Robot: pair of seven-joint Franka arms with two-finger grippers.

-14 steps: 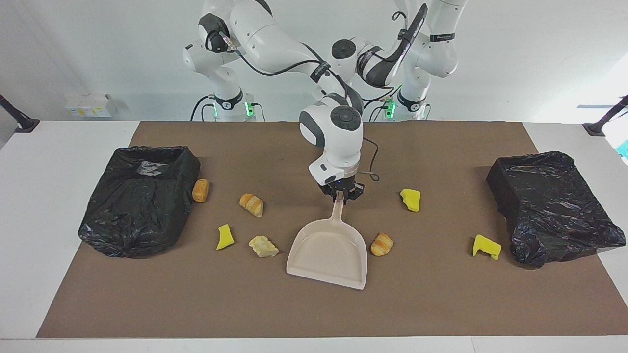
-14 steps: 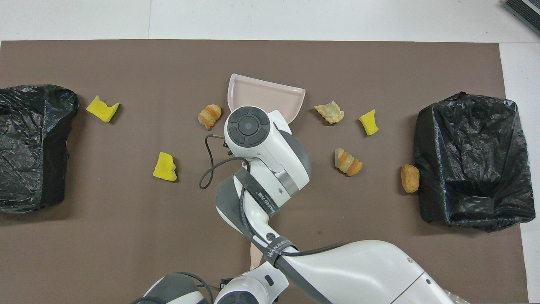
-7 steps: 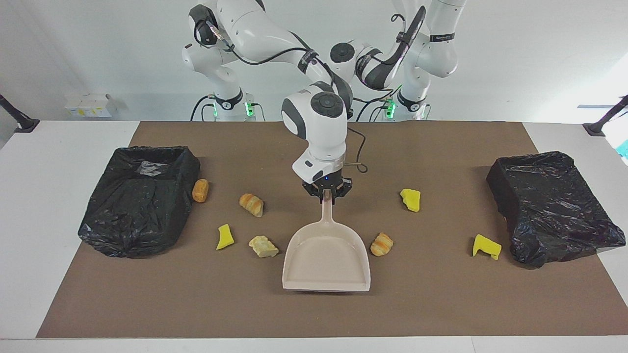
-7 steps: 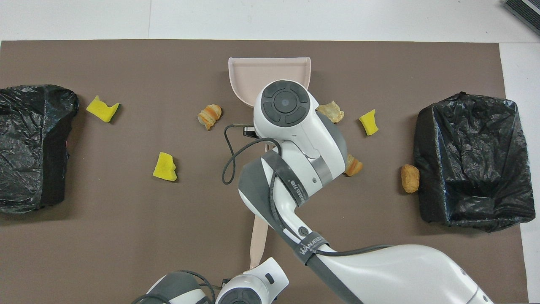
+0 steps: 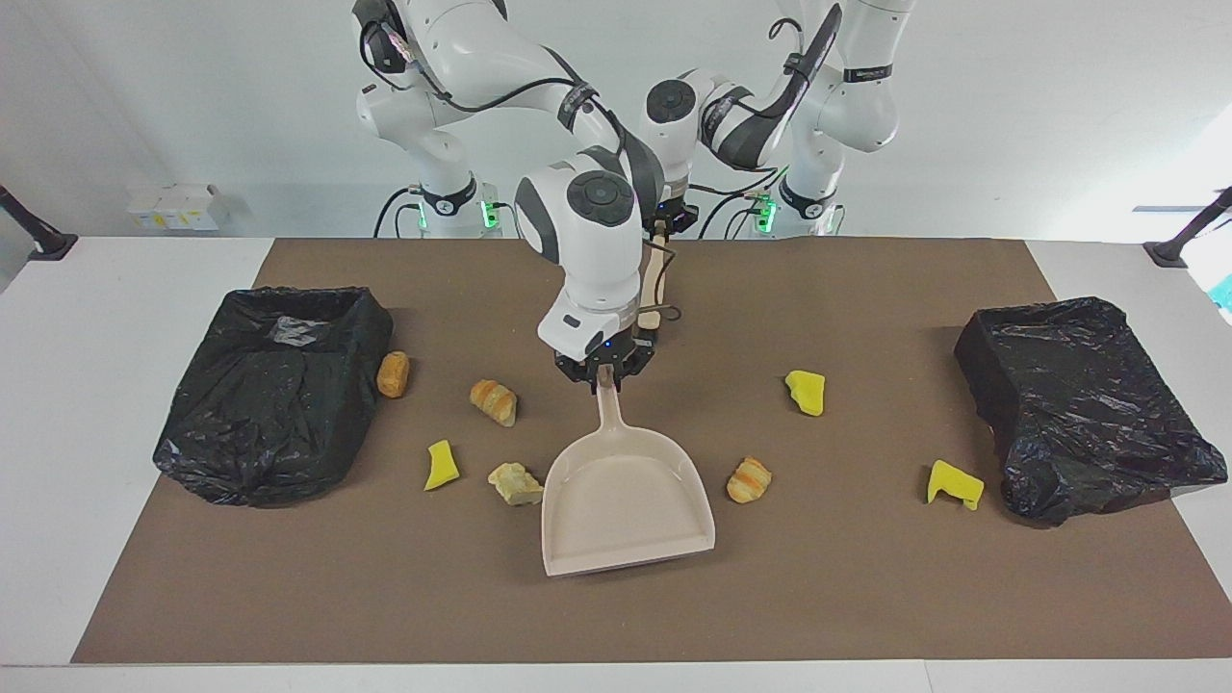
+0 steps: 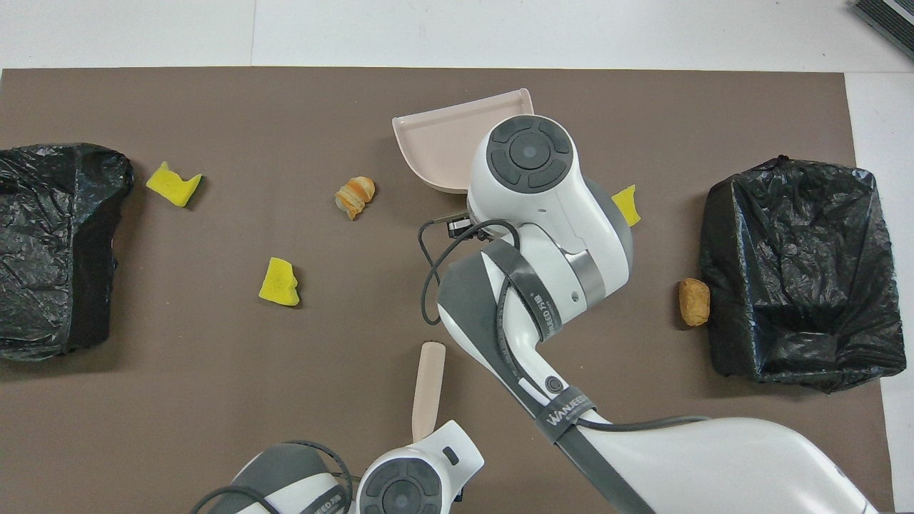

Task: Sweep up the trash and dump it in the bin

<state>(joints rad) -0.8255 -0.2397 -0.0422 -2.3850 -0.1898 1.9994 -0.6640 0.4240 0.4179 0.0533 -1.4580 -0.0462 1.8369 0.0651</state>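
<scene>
My right gripper is clamped on the handle of the dustpan, whose mouth points away from the robots at mid-table. The trash is scattered on the brown mat. A pale lump sits right beside the pan, with a yellow chunk, a striped pastry and a brown lump lying toward the bin at the right arm's end. Another pastry and two yellow chunks lie toward the other bin. From overhead my right arm covers two of these scraps. My left gripper is closed on a beige brush handle; I cannot see its bristles
</scene>
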